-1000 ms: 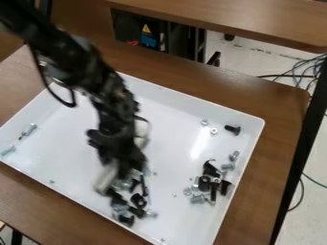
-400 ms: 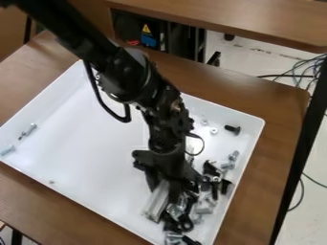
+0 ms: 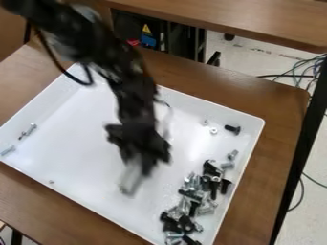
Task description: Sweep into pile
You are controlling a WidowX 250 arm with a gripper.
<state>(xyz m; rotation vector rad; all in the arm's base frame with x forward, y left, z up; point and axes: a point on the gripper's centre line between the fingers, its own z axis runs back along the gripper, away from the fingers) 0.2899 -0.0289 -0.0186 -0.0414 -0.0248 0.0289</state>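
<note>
One set jaws (image 3: pixel 140 163), gripping a pale bar (image 3: pixel 131 181), above my white tray (image 3: pixel 83 139); one heap of mixed hardware (image 3: pixel 195 195), lower right in my view.

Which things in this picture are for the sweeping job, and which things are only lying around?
For the job:
- gripper, with a pale bar at it
- white tray
- piled bolts and screws
- stray screws at left
- black bolt, upper right

Only around:
- cables on the floor
- wooden tabletop behind
</note>
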